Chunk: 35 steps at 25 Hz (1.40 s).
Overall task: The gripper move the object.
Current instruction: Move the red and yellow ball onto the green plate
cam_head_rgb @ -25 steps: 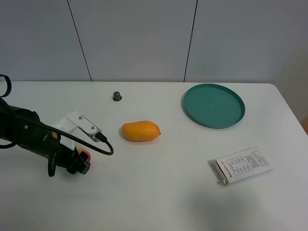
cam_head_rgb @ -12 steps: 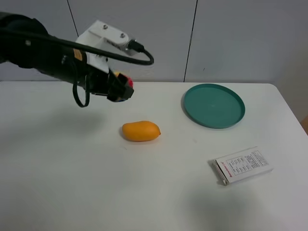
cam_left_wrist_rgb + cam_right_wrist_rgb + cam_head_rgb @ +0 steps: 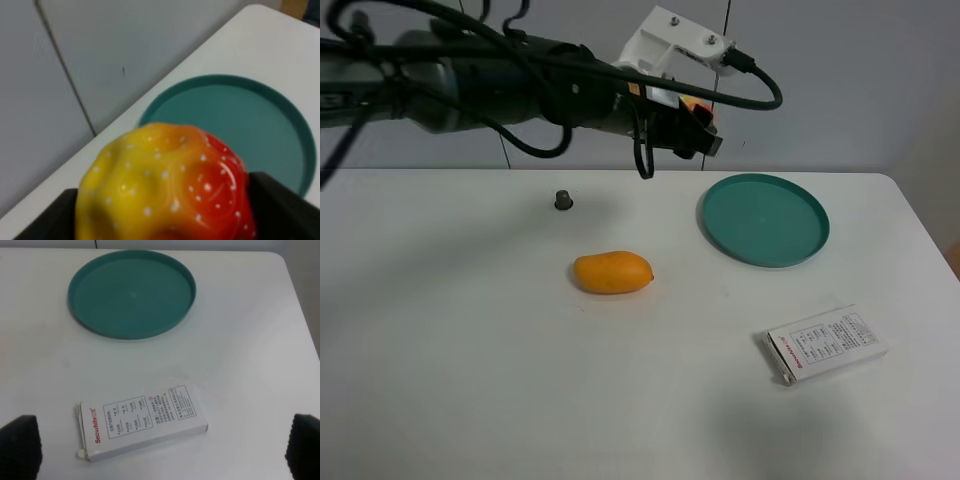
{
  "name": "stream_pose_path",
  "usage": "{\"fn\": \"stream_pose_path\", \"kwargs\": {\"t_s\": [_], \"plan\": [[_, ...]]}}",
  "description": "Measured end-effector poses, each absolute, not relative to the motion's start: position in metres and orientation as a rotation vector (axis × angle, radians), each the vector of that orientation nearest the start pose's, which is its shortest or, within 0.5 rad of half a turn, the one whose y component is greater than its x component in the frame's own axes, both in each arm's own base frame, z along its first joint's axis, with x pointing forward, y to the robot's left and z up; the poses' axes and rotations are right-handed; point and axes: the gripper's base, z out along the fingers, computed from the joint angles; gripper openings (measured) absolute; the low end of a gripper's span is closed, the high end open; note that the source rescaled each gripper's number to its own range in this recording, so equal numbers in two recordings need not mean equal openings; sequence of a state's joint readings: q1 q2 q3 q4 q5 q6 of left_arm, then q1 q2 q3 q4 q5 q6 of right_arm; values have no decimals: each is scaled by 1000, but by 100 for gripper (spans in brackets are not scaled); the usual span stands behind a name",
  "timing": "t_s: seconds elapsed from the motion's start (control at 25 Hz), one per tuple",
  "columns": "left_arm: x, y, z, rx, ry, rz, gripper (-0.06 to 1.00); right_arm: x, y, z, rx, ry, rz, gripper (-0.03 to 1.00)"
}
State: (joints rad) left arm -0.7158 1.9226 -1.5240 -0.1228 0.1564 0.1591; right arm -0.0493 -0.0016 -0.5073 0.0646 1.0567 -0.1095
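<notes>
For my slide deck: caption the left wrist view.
Left claw grips a dimpled yellow and red ball, teal plate on the table beyond.

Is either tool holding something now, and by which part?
The left tool holds the multicoloured ball by its two sides, between its fingers. The right tool holds nothing.

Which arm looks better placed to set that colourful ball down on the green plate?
Left. The left fingers grip the ball in the air near the plate; the right fingers are open short of the white box, holding nothing.
</notes>
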Motion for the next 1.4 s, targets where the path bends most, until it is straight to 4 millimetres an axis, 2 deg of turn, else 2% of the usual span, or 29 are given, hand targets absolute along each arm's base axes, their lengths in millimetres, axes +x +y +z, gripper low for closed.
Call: {"fn": "stream_pose_path", "kwargs": {"t_s": [0.16,0.4,0.6,0.8,0.96,1.12,1.4], "plan": [[360,-342,248,816,1886,-455,1,-6,5,280,-64,2029,-23,100],[371,-390,235,860,1796,-485,1,-6,5,280,-64,2029,-23,100],[385,-414,221,843,1734,-507,1,-6,5,280,-64,2029,-23,100],[398,-428,191,825,1700,-512,1,-6,5,280,-64,2029,-23,100],[401,-431,160,837,1741,-505,1,-6,5,280,-64,2029,-23,100],[401,-431,137,817,1802,-523,1,-6,5,280,-64,2029,-23,100],[400,-431,115,762,1915,-565,1,-6,5,280,-64,2029,-23,100]]}}
